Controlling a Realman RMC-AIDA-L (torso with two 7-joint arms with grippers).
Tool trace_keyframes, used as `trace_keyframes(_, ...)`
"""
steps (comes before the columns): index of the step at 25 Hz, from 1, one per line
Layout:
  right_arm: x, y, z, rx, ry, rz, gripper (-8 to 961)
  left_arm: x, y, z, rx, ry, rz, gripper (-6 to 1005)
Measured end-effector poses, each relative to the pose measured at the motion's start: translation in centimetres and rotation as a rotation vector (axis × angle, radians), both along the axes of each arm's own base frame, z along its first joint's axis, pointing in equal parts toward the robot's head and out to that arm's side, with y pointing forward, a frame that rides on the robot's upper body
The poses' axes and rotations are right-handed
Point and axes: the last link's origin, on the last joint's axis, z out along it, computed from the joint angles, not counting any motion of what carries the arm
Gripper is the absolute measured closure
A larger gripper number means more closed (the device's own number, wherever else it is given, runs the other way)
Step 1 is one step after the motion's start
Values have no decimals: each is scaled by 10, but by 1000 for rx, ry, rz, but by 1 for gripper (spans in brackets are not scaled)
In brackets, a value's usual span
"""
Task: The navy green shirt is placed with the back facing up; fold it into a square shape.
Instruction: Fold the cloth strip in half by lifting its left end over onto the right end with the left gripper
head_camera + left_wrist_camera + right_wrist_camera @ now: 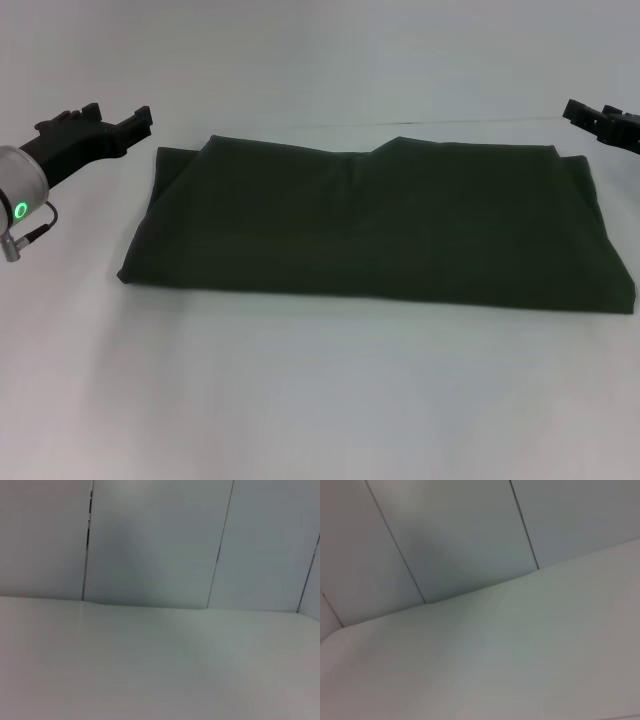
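Observation:
The navy green shirt (375, 225) lies on the white table (320, 400) in the head view, folded into a wide flat rectangle with only plain dark fabric showing. A small fold ridge rises near the middle of its far edge. My left gripper (138, 120) hovers beside the shirt's far left corner, apart from the cloth and holding nothing. At the frame's right edge my right gripper (578, 112) hangs just beyond the far right corner, also clear of the cloth. Neither wrist view shows the shirt or any fingers.
Bare white table (160, 670) and grey wall panels (155, 540) fill the left wrist view. The right wrist view shows the same table (520, 655) and wall (455, 535). Open tabletop surrounds the shirt on all sides.

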Motion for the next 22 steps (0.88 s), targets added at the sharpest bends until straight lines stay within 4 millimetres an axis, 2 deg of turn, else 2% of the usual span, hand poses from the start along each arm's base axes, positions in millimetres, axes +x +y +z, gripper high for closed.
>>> trace_keyframes(5,1,-8,-2,-45,21,21,300,-2,-4,0,-10,-40,6,244)
trace_keyframes(11,-2,-25,-3,-138,108,68,310,-6,-18,-4,-55,-103,-20,246)
trace_keyframes(14,1,-37,6,-189,161,67,309,-7,-33,-3,-89,-147,-75,247)
trace_keyframes(22,9,-52,31,-225,269,37,309,-11,-44,2,-96,-187,-89,248)
